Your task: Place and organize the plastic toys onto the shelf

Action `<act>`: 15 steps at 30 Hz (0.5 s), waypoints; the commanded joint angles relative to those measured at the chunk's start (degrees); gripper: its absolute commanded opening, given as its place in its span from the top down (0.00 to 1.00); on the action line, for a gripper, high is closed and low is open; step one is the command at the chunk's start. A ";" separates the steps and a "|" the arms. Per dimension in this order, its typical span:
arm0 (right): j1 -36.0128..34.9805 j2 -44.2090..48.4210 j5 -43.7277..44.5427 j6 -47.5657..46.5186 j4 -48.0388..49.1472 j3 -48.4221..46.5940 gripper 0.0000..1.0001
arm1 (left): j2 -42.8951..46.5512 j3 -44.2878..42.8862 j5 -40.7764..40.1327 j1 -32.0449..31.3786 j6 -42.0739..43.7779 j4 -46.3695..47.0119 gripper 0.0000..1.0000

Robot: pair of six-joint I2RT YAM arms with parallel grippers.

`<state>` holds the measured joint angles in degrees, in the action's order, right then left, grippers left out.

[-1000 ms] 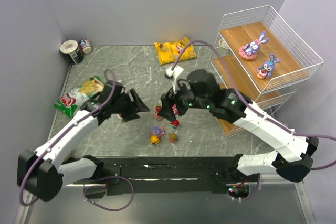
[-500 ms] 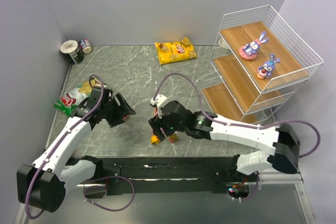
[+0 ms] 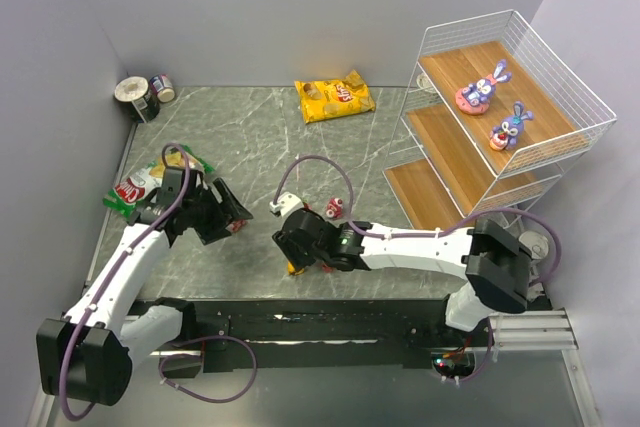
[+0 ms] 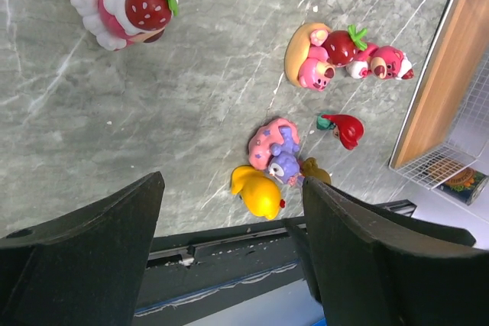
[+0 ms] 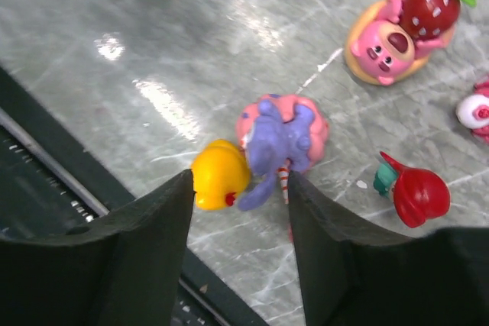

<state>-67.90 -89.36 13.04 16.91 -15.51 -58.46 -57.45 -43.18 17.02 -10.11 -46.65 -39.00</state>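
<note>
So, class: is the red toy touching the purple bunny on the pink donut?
Apart. The right wrist view shows a strip of bare tabletop between the red toy and the purple bunny.

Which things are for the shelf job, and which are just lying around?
For the job: shelf, far shelf bunny, near shelf bunny, table bunny, yellow toy, red toy, pink bear, strawberry cake.

Just lying about: yellow bag, green bag, cans.
</note>
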 commanded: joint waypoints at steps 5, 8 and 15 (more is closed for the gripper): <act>-0.30 -3.27 4.45 3.13 0.57 -1.75 0.62 | 1.81 0.81 2.85 1.85 2.53 -0.72 0.21; -0.30 -3.71 4.19 3.40 0.04 -2.19 0.77 | 2.34 1.16 2.93 2.29 2.80 -0.72 0.21; 0.74 -0.22 7.26 0.24 -6.79 -7.71 1.00 | 2.26 0.64 3.29 2.90 3.50 -0.63 0.22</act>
<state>-67.90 -92.95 16.71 19.05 -17.96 -60.27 -56.27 -41.95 18.98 -7.77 -44.47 -39.83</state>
